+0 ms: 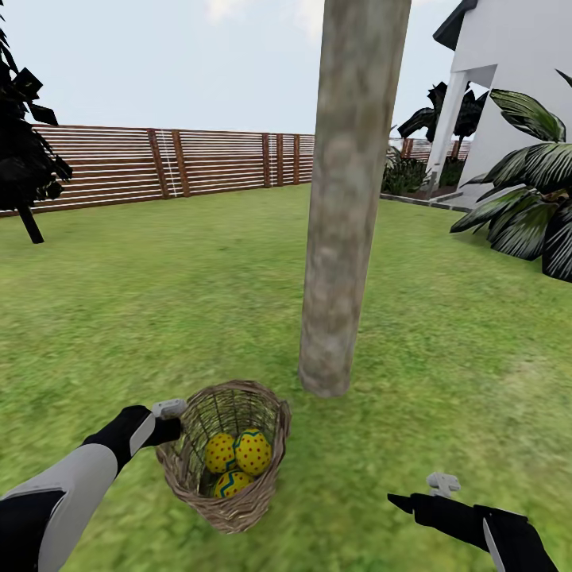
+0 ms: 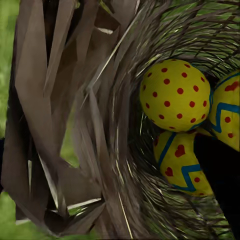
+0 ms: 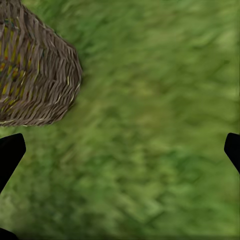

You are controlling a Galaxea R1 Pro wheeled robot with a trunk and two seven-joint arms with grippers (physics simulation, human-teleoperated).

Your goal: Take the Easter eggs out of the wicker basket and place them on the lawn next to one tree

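My left hand (image 1: 168,421) sits at the basket (image 1: 226,453) rim, seemingly clamped on the wicker, though I cannot tell for sure. All three eggs (image 1: 237,457) lie inside, just beyond my fingers, with the tree (image 1: 342,238) close behind the basket. My right hand (image 1: 441,488) hovers over the grass (image 1: 445,357), well apart. Through my left wrist the eggs (image 2: 175,95) nestle deep behind the weave (image 2: 75,125); I should reach in from above. Through my right wrist, fingertips (image 3: 10,152) spread wide over lawn, basket (image 3: 40,80) ahead.
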